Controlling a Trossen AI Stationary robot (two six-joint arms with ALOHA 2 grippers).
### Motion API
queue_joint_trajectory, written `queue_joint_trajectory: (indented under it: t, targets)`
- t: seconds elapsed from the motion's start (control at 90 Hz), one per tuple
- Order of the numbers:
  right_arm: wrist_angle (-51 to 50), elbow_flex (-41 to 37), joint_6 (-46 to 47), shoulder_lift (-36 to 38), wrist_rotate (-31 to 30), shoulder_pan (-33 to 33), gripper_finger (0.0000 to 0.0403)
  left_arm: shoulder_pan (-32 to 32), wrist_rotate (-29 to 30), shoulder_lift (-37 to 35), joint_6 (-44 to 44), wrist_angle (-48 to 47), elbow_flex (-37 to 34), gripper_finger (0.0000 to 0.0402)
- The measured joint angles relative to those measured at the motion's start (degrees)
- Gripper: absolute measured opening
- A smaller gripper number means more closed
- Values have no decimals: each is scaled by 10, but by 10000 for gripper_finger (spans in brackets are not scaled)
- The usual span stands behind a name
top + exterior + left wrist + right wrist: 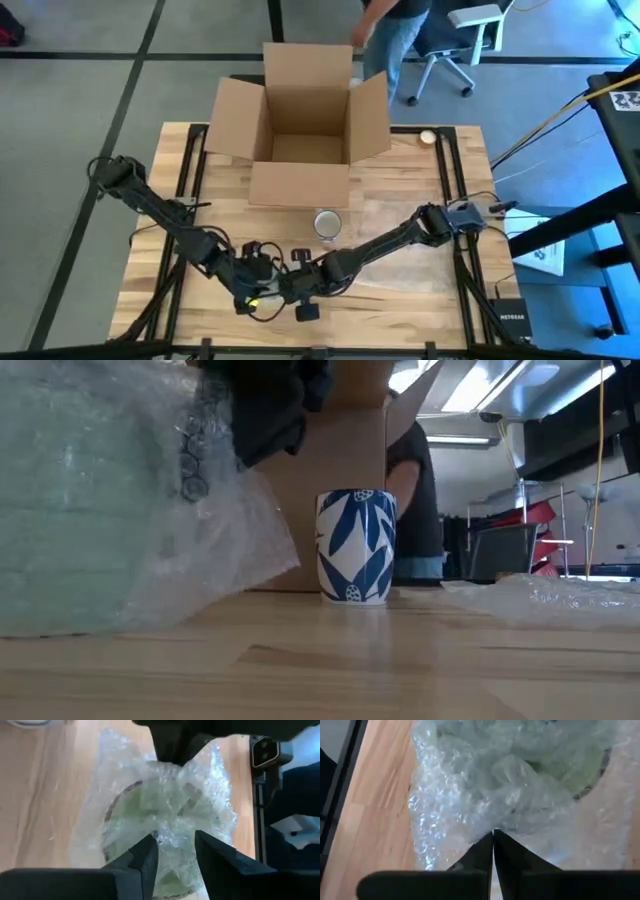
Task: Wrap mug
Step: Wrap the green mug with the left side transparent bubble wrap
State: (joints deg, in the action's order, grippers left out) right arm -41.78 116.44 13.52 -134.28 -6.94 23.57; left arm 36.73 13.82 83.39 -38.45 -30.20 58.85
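Bubble wrap (165, 815), crumpled into a clear bundle w/ something pale green showing through, sits at the near edge of the desk (400, 190), between both claws. Right claw (493, 851) has its fingers pressed together, pinching a fold of the wrap right at the tips. Left claw (174, 851) comes in from the opposite side, fingers spread w/ wrap bunched in the gap between them; can't tell if the pads actually touch it. In the high view both arms meet low at the front-centre of the desk, left claw (262, 285) & right claw (312, 282) near each other.

Mug (356, 545) – white w/ blue leaf pattern – stands upright and bare on the wood, apart from the bundle, further back toward the box; from above, the mug (327, 222) shows just in front of it. Cardboard box (300, 125) is open, flaps out, at the desk's far side. More wrap (545, 595) lies flat off to the mug's side in the low view. Person (395, 40) stands behind the desk, near an office chair (470, 35).
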Motion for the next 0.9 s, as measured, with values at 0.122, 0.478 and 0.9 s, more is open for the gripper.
queue_joint_trajectory:
  t: [0.122, 0.478, 0.9]
  targets:
    - [-5, 0, 0, 0, 0, 0, 1, 3, 5, -2, 7, -3, 0, 111]
    - [-43, 7, -19, 3, 3, 8, 1, -1, 23, 54, 2, 65, -45, 111]
    - [-148, 128, -116, 12, 0, 45, 1, -5, 23, 63, 2, 72, -47, 111]
